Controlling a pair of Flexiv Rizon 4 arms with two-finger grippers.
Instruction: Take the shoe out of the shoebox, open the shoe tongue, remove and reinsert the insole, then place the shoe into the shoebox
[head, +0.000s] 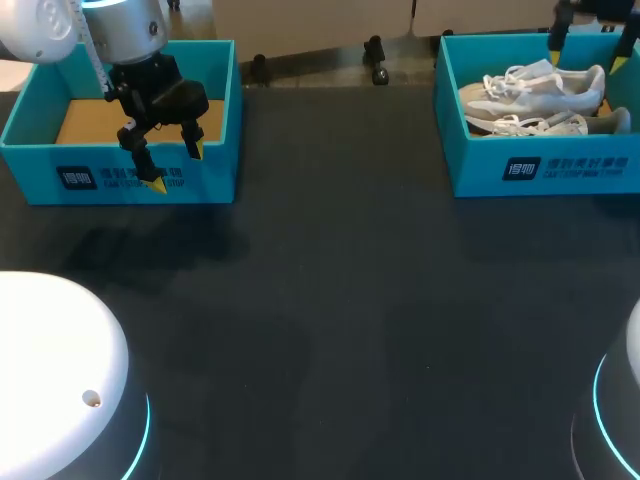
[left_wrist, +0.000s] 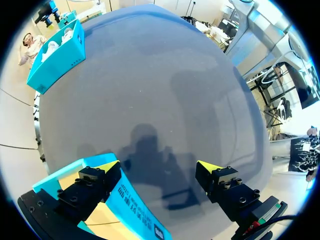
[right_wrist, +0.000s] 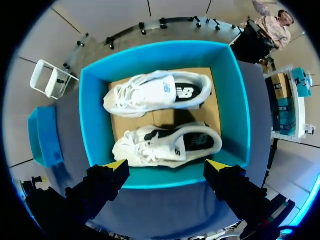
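Head view: wide dark desk (head: 330, 300) separates left box (head: 40, 170) from right box (head: 470, 160). Left wrist: left fingers (left_wrist: 95, 182), spread and empty, straddle the left box's front wall. Right wrist: right fingers (right_wrist: 107, 175) gape empty over two shoes (right_wrist: 150, 92) in the right box.

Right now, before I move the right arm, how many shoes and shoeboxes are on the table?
Shoes: 2, first shoe and second shoe, both in the right shoebox
Shoeboxes: 2, right shoebox and left shoebox
Total: 4

Two teal shoeboxes (head: 210, 170) (head: 580, 170), two white shoes (right_wrist: 150, 92) (right_wrist: 165, 145) (seemingly a pair), two grippers (head: 177, 167) (right_wrist: 166, 165)
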